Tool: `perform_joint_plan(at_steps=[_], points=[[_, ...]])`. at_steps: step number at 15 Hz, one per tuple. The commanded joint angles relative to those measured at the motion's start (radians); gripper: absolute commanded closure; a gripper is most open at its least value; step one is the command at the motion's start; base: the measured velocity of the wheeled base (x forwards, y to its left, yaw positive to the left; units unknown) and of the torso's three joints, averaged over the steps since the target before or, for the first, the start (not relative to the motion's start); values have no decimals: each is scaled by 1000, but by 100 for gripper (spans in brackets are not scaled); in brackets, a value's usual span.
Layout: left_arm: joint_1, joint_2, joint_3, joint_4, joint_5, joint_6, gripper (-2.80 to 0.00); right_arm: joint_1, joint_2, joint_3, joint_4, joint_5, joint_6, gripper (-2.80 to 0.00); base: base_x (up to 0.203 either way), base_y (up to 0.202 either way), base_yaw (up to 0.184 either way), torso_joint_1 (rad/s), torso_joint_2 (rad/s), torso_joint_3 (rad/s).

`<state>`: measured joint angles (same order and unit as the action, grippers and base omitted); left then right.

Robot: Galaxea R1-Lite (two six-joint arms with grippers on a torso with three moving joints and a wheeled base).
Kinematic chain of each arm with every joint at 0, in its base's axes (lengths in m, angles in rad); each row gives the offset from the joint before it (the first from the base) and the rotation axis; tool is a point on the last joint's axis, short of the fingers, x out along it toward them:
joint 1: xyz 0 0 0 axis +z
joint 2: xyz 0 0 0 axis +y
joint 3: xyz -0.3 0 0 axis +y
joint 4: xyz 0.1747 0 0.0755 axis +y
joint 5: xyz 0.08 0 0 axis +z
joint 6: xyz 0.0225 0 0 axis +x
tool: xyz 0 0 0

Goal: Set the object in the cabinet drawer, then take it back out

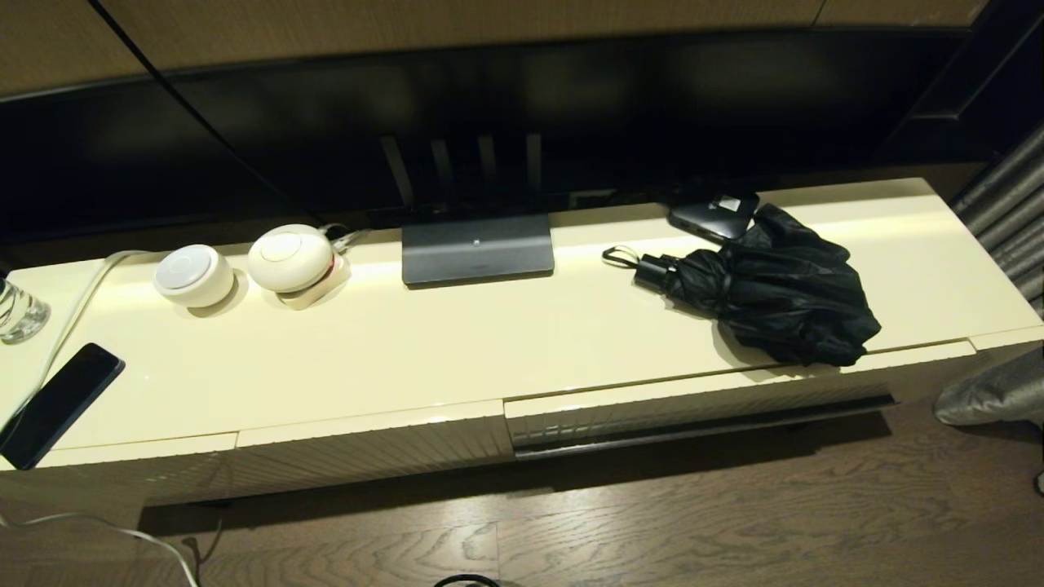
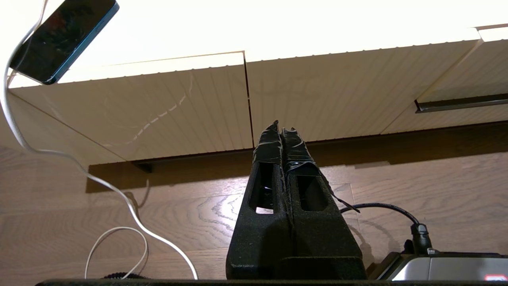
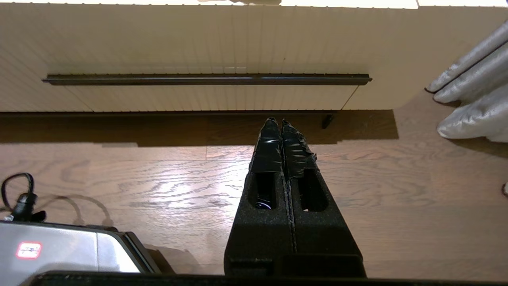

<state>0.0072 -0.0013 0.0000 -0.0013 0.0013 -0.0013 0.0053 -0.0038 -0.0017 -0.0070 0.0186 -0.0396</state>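
The drawer point(image 3: 206, 59), well beyond the jaws, hides its interior behind its ribbed front. The phone point(image 1: 57, 403) and glass point(image 1: 18, 310) are cut by the head view's edge.

My left gripper point(image 2: 281, 131) hangs low in front of the cabinet, off to the left of the drawer, fingers pressed tight together with nothing between them. My right gripper point(image 3: 281, 121) sits low too, squarely facing that drawer's ribbed front, short of touching it, its taped fingers point(image 3: 295, 153) closed flat against each other and empty. Neither arm shows from my head camera.
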Motion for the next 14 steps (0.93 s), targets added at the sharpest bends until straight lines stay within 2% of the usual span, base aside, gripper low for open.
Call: perform_joint_plan(at_steps=[1, 12, 14], points=[[0, 1, 3, 0, 0, 0, 0, 1, 2, 3, 5, 4, -22, 0, 0, 0, 0, 0, 0, 0], [0, 1, 3, 0, 0, 0, 0, 1, 2, 2, 12, 0, -9, 0, 0, 0, 0, 0, 0, 0], [0, 1, 3, 0, 0, 0, 0, 1, 2, 3, 12, 7, -29, 0, 0, 0, 0, 0, 0, 0]])
